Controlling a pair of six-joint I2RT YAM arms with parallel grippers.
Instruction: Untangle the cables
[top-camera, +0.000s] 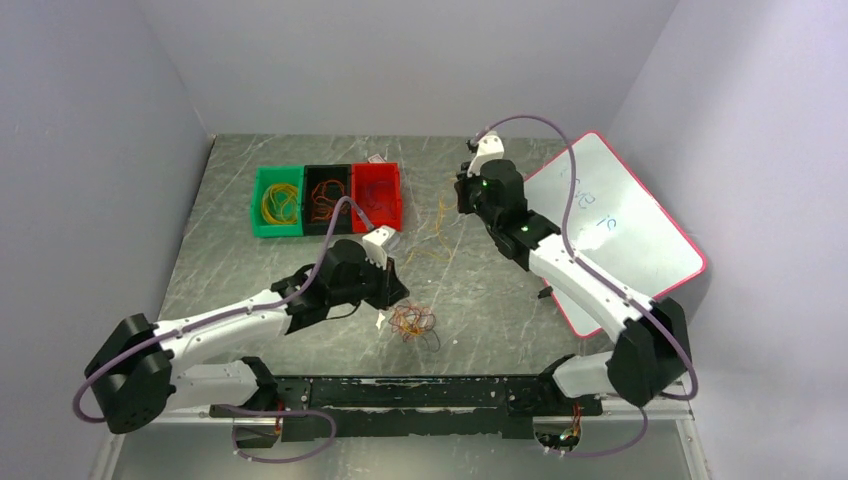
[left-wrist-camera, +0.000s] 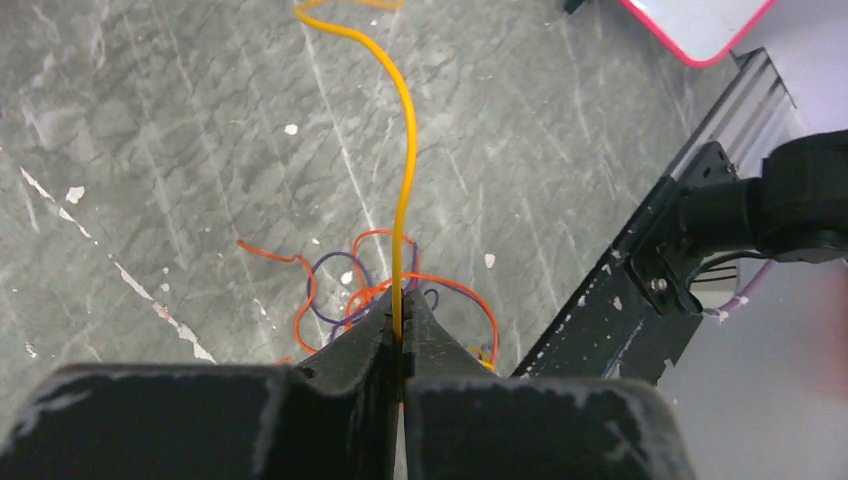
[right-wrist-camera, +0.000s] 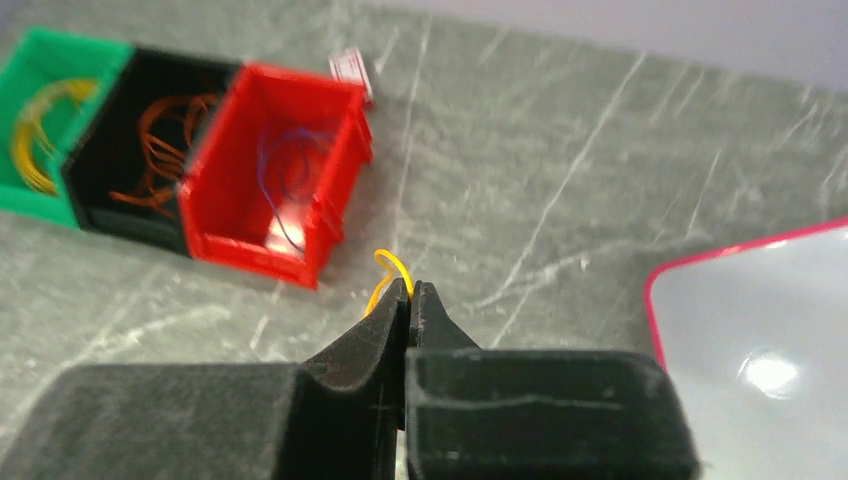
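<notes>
A tangle of orange, purple and yellow cables (top-camera: 413, 322) lies on the table near the front; it also shows in the left wrist view (left-wrist-camera: 350, 285). A yellow cable (top-camera: 436, 232) stretches between both grippers. My left gripper (left-wrist-camera: 402, 305) is shut on one end of the yellow cable (left-wrist-camera: 407, 150), just above the tangle. My right gripper (right-wrist-camera: 411, 290) is shut on the other end of it (right-wrist-camera: 385, 270), raised at the back of the table beyond the tangle, in the top view (top-camera: 466, 200).
Three bins stand at the back left: green (top-camera: 277, 200) with yellow cables, black (top-camera: 327, 198) with orange ones, red (top-camera: 377, 195) with a purple one. A pink-rimmed whiteboard (top-camera: 615, 225) lies at the right. The black base rail (top-camera: 420, 392) runs along the near edge.
</notes>
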